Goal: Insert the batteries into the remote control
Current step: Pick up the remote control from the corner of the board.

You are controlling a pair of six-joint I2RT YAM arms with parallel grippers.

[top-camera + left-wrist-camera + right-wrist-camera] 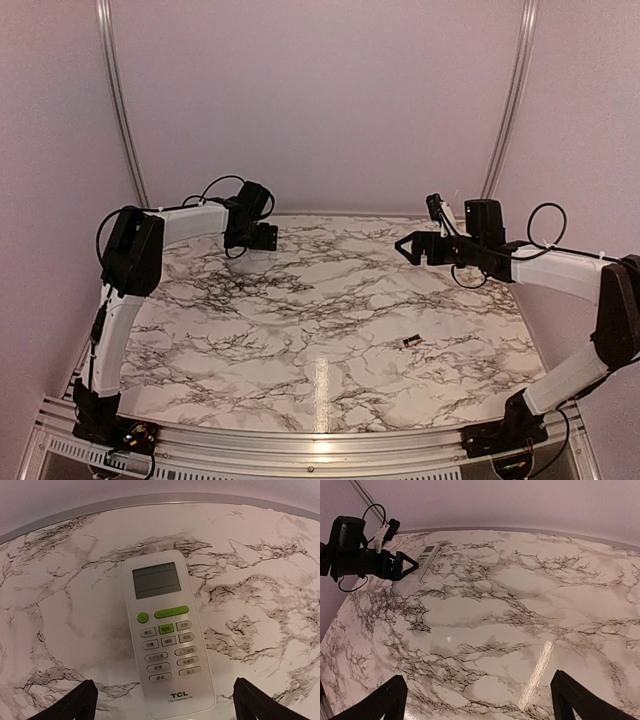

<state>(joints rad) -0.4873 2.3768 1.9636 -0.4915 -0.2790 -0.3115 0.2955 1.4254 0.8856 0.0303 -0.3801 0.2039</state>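
Spread wide are the black fingers [75, 702] of the left gripper [164, 680], which is held open and empty over the white flat rectangular plastic remote control [167, 630]; nothing is grasped, and no contact with the handset is seen. The remote control is laid face up, its grey display window turned toward the far edge, with a round green button and a long green bar beneath it, rows of small white keys below those, and the letters TCL printed at the end nearest the gripper. It is placed on the far left part of the white marble-patterned table [300, 300], close to the curved far rim. A tiny dark stick-like piece [411, 341] with a faint light mark is seen lying right of the table's middle, well apart from the remote control; it is possibly one of the batteries, though it is too small in the top view for that to be settled. The right gripper [479, 675] is likewise held unclenched and empty, above the far right part of the table, its fingers pointed toward the left arm across the surface. A ribbed aluminium rail [300, 440] is fitted along the near edge between the arm bases, and the table is enclosed by pale lilac walls [320, 100].
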